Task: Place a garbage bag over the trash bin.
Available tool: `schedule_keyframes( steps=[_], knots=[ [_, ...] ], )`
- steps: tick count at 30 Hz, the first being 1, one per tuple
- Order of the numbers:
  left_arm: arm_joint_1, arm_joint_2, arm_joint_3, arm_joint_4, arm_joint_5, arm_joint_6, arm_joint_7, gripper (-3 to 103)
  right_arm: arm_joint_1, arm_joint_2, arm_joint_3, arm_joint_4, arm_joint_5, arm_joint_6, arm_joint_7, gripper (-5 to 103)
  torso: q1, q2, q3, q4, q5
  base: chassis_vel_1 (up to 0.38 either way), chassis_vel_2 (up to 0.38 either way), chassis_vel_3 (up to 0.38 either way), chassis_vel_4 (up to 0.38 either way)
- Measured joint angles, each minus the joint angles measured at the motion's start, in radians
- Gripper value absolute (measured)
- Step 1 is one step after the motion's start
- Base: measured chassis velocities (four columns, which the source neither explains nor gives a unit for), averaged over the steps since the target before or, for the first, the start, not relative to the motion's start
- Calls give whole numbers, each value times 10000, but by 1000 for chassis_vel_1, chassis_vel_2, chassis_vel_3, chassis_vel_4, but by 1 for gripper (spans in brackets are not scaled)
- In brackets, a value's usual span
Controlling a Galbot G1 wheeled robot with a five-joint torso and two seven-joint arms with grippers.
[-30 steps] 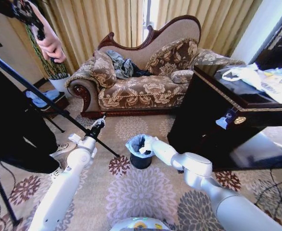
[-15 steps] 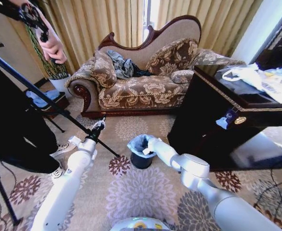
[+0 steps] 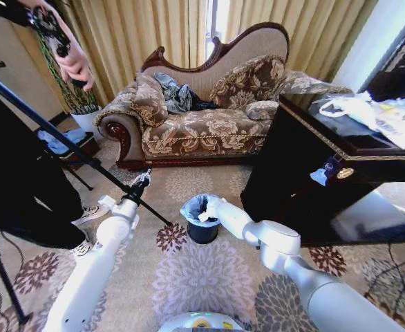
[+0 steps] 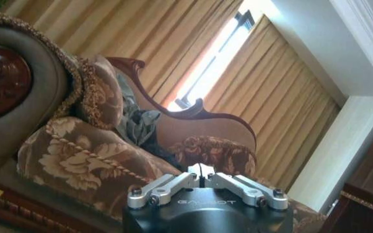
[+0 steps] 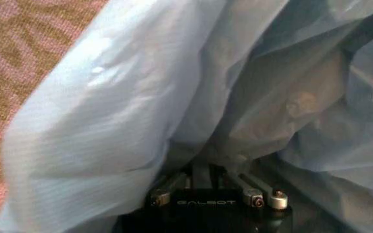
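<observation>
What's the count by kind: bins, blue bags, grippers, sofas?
Trash bin: 1
Garbage bag: 1
Grippers: 2, left gripper and right gripper
Sofa: 1
Total: 5

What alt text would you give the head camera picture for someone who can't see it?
The robot's right gripper reaches into the pale blue garbage bag draped over the small black trash bin on a floral carpet. The left gripper is raised off to the side, and an ornate sofa stands behind.
</observation>
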Motion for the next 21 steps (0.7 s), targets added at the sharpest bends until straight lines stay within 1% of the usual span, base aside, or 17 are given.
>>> schedule_keyframes(
  steps=[1, 4, 6, 8, 9, 12, 13, 16, 17, 18, 19, 21],
  knots=[
    [0, 0, 0, 0, 0, 0, 0, 0, 0, 0, 0, 0, 0, 0, 0, 15, 0, 0, 0, 0, 0, 0, 0, 0, 0],
    [28, 7, -21, 56, -25, 0, -1, 0, -97, -1, 25, -58, -5, -3, 58, 31, 0, 0, 0, 2, 0, 0, 0, 0, 0],
    [51, 9, -31, 66, -30, -3, 0, 0, -120, -1, 36, -76, -16, -3, 83, 31, 0, 0, 0, 2, 0, 0, 0, 0, 0],
    [102, 0, -33, 110, -31, -17, 6, 0, -163, -5, 122, -115, -57, -10, 133, 42, 0, 0, 0, 1, 0, 0, 0, 0, 0],
    [102, 0, -33, 110, -31, -17, 6, 0, -163, -5, 122, -115, -57, -10, 133, 42, 0, 0, 0, 1, 0, 0, 0, 0, 0],
    [117, -32, -10, 163, -31, -35, 10, 0, -164, -5, 207, -72, -45, -22, 166, 58, 0, 0, 0, 3, 0, 0, 0, 0, 0],
    [117, -32, -10, 163, -31, -35, 10, 0, -164, -5, 207, -72, -45, -22, 166, 58, 0, 0, 0, 3, 0, 0, 0, 0, 0],
    [109, -12, 2, 173, -82, -36, 9, 0, -133, -5, 326, -22, 52, -69, 192, 74, 0, 0, 0, 1, -1, 0, 0, 0, 0],
    [104, 3, 1, 174, -98, -36, 9, 0, -121, -5, 350, -3, 81, -80, 198, 74, 0, 0, 0, 1, -1, 0, 0, 0, 0],
    [92, 31, -4, 175, -141, -36, 8, 0, -92, -5, 386, 24, 127, -96, 212, 80, 0, 0, 0, 2, -1, 0, 0, 0, 0],
    [92, 31, -4, 175, -141, -36, 8, 0, -92, -5, 386, 24, 127, -96, 212, 80, 0, 0, 0, 2, -1, 0, 0, 0, 0],
    [84, 82, -46, 173, -221, -36, 5, 0, -63, -6, 482, 57, 180, -136, 253, 90, 0, 0, 0, 2, -2, 0, 0, 0, 0]
  ],
)
